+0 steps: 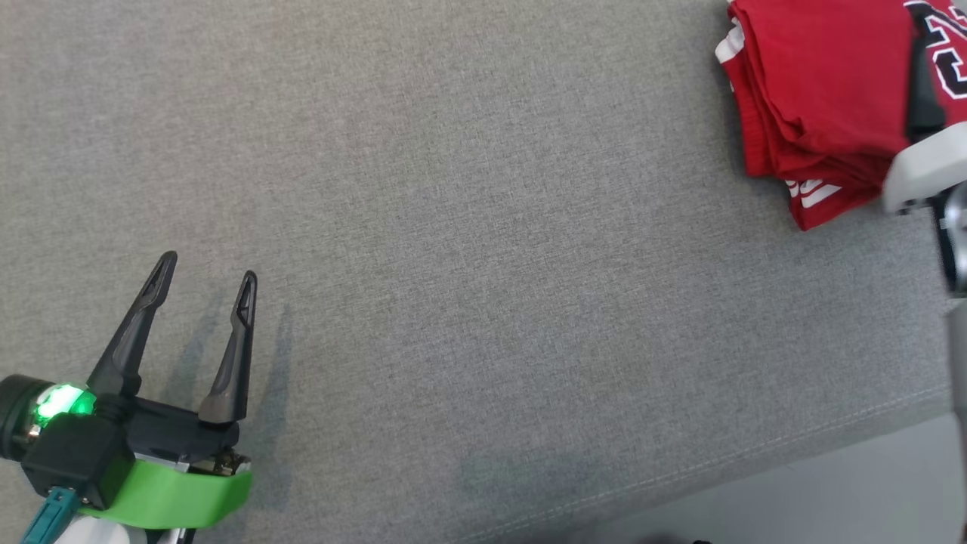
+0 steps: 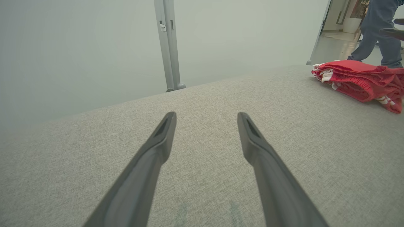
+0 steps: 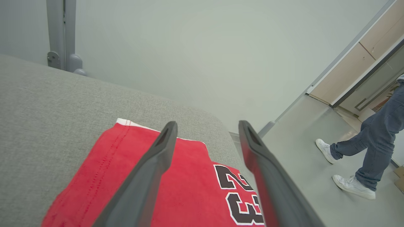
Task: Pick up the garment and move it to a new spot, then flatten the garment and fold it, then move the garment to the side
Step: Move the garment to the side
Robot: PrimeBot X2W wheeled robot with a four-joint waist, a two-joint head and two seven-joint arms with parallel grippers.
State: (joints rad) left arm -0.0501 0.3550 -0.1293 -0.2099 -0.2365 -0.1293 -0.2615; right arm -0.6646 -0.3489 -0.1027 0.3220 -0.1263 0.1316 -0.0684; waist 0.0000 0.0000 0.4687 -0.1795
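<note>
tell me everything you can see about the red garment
The garment is a red jersey of knit, mesh-looking fabric with white trim and a black number outlined in white. It is folded into a compact stack of several layers, the striped edges showing at its sides. It lies flat on the grey fabric surface, close to the far right corner. The right end effector is over it with its fingers apart; they do not touch the cloth.

Grey fabric surface (image 1: 483,227), pale wall (image 3: 189,47)
</note>
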